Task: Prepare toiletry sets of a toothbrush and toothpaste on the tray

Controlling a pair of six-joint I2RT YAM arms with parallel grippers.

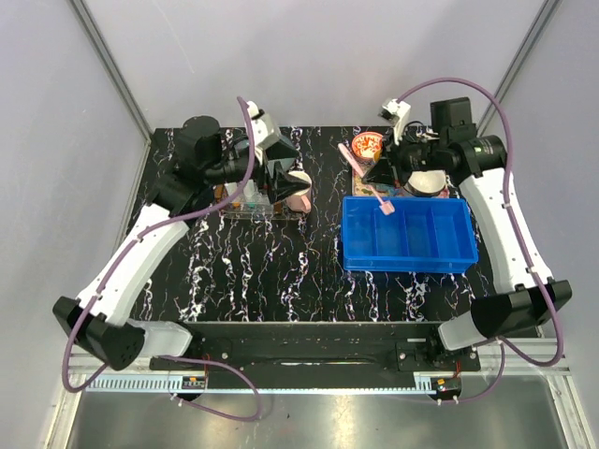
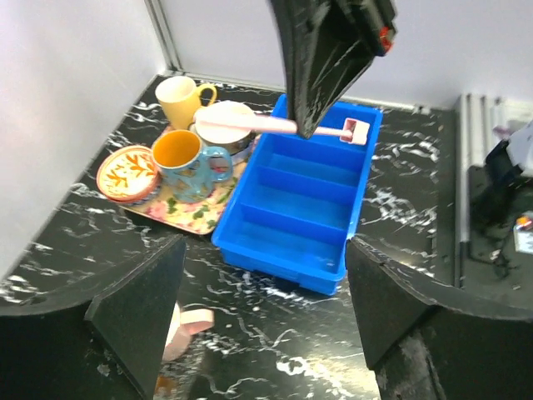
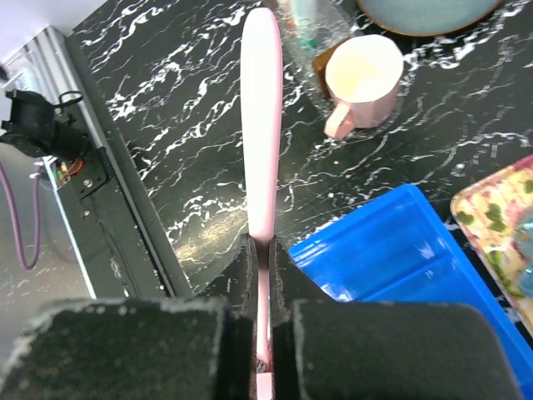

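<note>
My right gripper (image 1: 376, 178) is shut on the pale-pink toothbrush (image 1: 382, 201) and holds it in the air over the back left corner of the blue bin. In the right wrist view the toothbrush (image 3: 261, 125) sticks straight out from the shut fingers (image 3: 241, 267). It also shows in the left wrist view (image 2: 275, 126). The clear tray (image 1: 239, 208) lies at the back left under my left gripper (image 1: 281, 178), which is open and empty (image 2: 266, 292). A white tube of toothpaste with teal markings (image 3: 301, 21) lies in the tray. The orange-capped tube is not made out.
A blue bin (image 1: 404, 234) with empty compartments stands right of centre. A patterned square tray (image 2: 200, 212) with mugs and a small dish is behind it. A pink mug (image 1: 299, 194) stands in the right end of the clear tray. A bowl (image 1: 426, 182) sits by the right arm.
</note>
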